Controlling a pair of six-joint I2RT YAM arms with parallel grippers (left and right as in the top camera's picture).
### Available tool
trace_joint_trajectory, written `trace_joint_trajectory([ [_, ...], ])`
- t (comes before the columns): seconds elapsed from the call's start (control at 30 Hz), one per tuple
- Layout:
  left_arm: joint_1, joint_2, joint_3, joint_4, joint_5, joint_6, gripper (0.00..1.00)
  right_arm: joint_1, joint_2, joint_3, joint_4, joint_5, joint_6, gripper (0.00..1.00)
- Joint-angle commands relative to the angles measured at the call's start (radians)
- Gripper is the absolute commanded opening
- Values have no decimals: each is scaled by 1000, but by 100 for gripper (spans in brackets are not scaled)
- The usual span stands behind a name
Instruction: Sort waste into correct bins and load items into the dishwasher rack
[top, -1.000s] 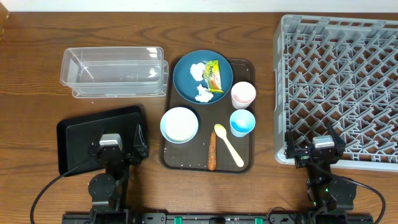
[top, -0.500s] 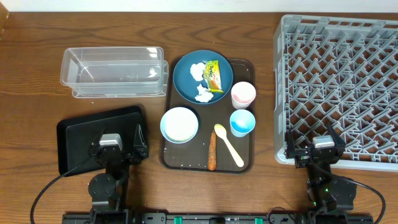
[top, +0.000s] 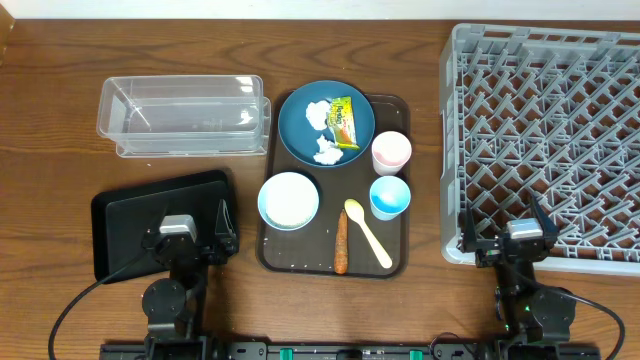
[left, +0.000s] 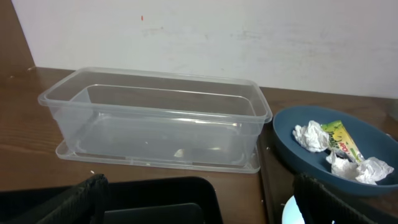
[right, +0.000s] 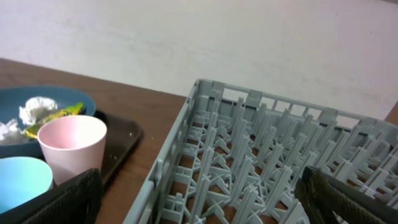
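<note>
On the dark blue plate (top: 298, 128) lie a yellow-green wrapper (top: 343, 120) and white tissue bits (top: 326, 152). Below it sit a white bowl (top: 289, 200), a pink cup (top: 391, 152), a light blue cup (top: 390, 197), a pale yellow spoon (top: 368, 235) and an orange carrot (top: 341, 242). The clear tub (top: 183, 115) and black tray (top: 120, 225) are at the left, the grey rack (top: 550, 140) at the right. My left gripper (top: 188, 216) hangs open over the black tray (left: 155, 198). My right gripper (top: 503, 224) is open over the rack's near corner (right: 249, 162). Both hold nothing.
A dark brown serving tray (top: 400, 262) carries the plate, bowl, cups, spoon and carrot in the middle of the wooden table. The clear tub (left: 155, 118) stands just beyond the black tray, with the plate (left: 298, 158) to its right. The pink cup (right: 71, 146) stands close to the rack's left wall.
</note>
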Motion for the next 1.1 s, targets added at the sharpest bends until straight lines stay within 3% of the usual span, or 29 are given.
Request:
trace_joint_trajectory([
  [0.0,4,0,0,-54,14,-79,96,17,-4,-1,2,38,100,99],
  [0.23,4,130,128,-133,14,-127,96,16,43,65,-51,54,134,99],
  [0.47,4,448,398,-267,14,-127,96,16,290,260,-57,89,130,99],
  [0.6,4,671,617,-412,18,-127,96,16,509,423,-113,81,130,99],
  [0.87,4,1062,1082,-896,16,-126,96,16,891,812,-417,69,130,99],
  [1.07,4,1165,1168,-999,18,-131,96,16,1010,923,-522,51,131,99],
])
